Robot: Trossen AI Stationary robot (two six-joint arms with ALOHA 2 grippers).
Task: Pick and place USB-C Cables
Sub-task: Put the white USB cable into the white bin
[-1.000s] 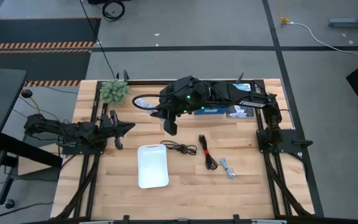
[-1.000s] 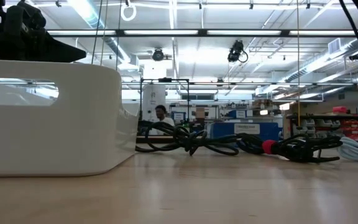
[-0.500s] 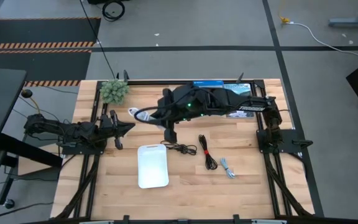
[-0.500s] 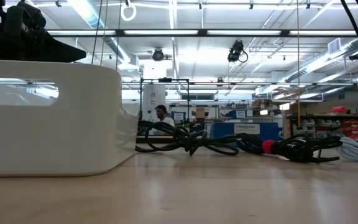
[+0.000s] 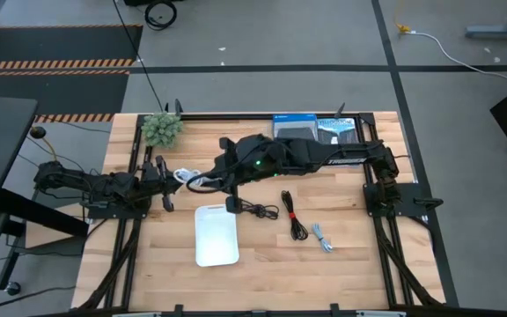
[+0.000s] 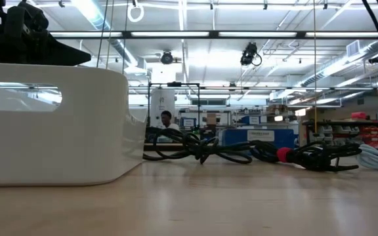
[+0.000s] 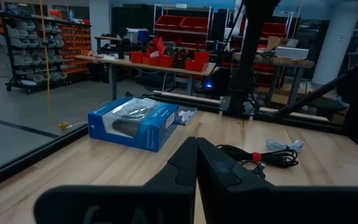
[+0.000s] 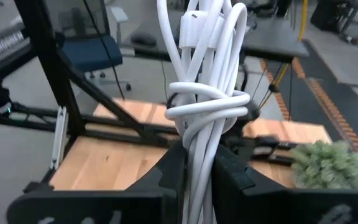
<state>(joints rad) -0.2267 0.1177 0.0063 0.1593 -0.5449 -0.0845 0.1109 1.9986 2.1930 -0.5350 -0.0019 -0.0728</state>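
Table [image 5: 262, 251] | right claw [image 8: 197, 163] clenched on white cable [image 8: 205, 93] | above tray [image 5: 216, 236] edge

My right arm [image 5: 306, 158] spans the table's middle; bare wood lies open beside the white tray [image 5: 216, 235].

Table layout, seen from above

The tray [image 5: 216, 235] sits near the middle of the table's [image 5: 262, 255] front edge. Three cables lie in a row toward the right edge: one [image 5: 255, 210] just beside the tray's back right corner, the next [image 5: 294, 217] beyond it, the last [image 5: 323, 237] farthest right. Two boxes [image 5: 315, 129] stand side by side at the back edge; a plant [image 5: 162, 129] sits in the back left corner.
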